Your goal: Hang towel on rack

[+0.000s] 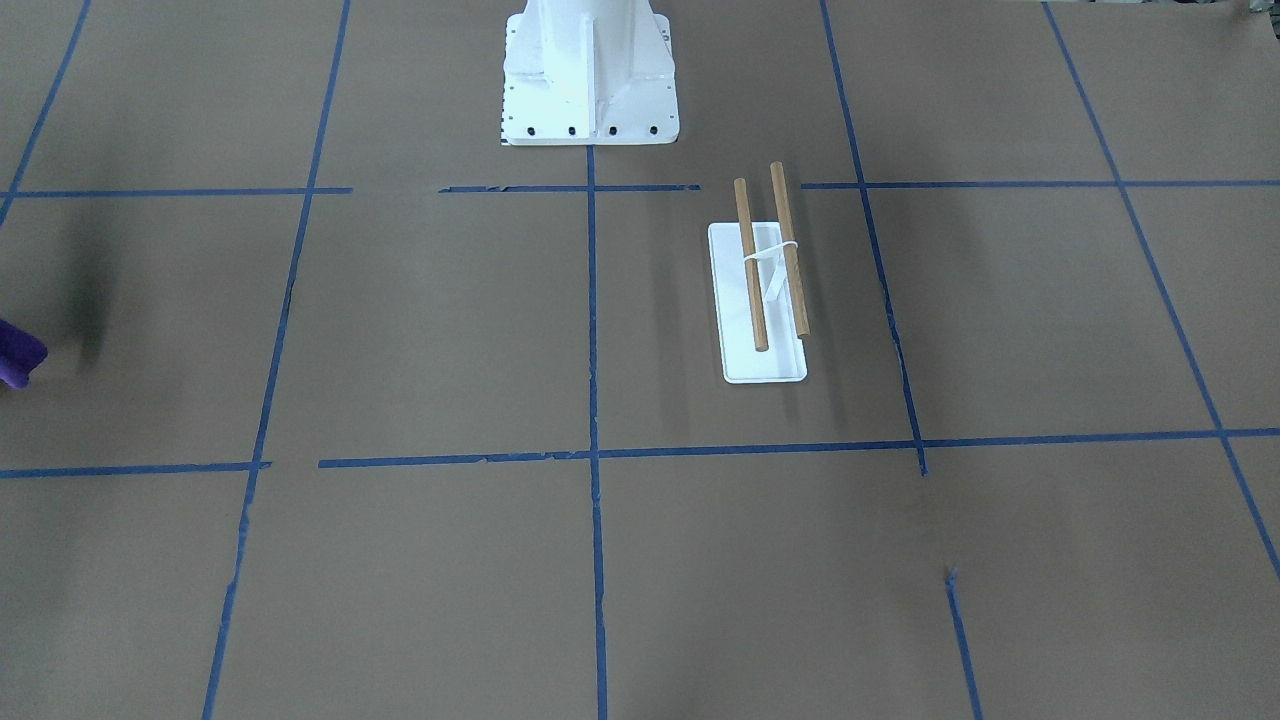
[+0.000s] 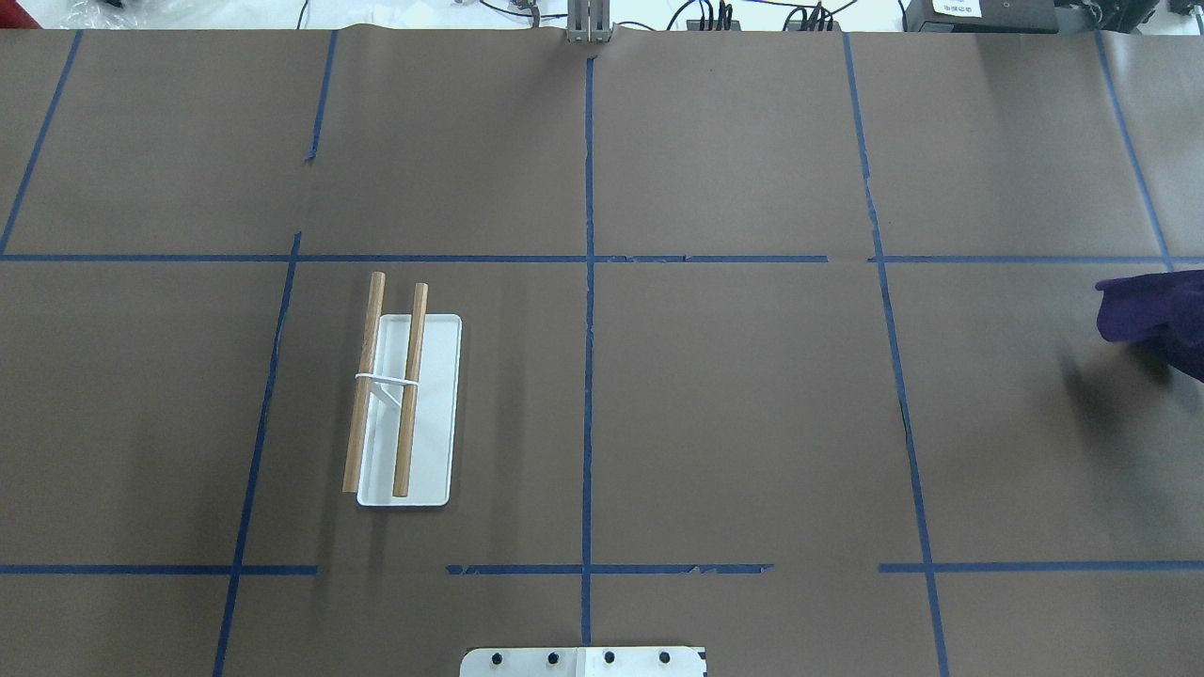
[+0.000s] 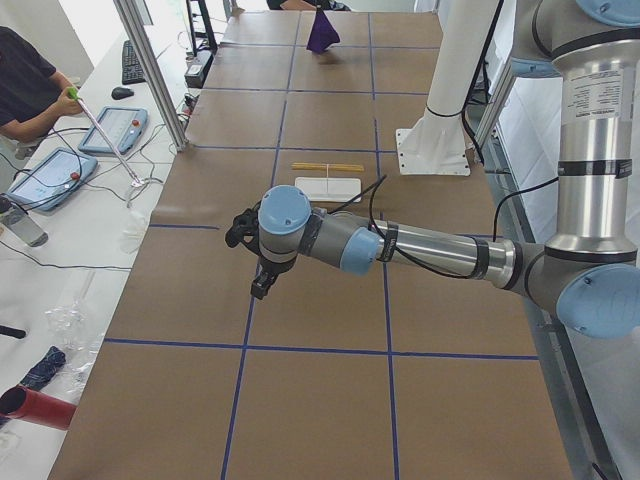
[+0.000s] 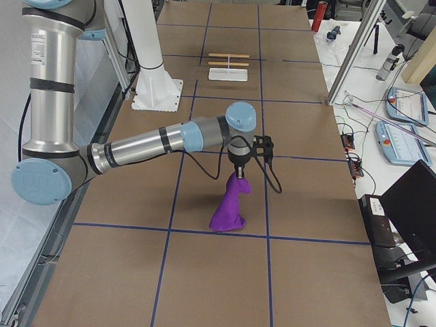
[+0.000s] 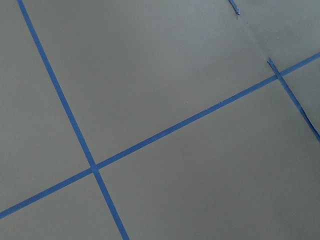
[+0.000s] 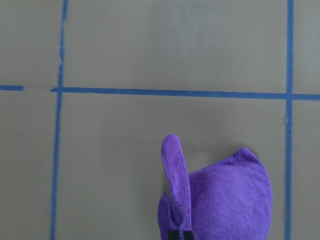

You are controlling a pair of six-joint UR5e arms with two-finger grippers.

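Brown paper crossed with blue tape lines (image 5: 92,167) covers the table (image 2: 734,414). At the robot's far left, the left arm (image 3: 400,245) hovers above the table, and its wrist view shows only paper and tape. The arm shows only in the side view, so I cannot tell whether its jaws are parted or closed. Left of centre stands the small rack with a flat white base and two parallel light-brown wooden bars (image 2: 410,400); both bars are bare. Well apart from it, at the robot's far right, the purple cloth towel (image 4: 230,204) is drawn up into a peak, with its lower end hanging clear of the table. The right arm (image 4: 157,143) has its jaws closed on the towel's top fold, as the right wrist view confirms. Judgement: the pick-up is done, and carrying and hanging are not yet done. The next move calls for carrying the towel across to the rack, and draping it over a bar without toppling the stand.
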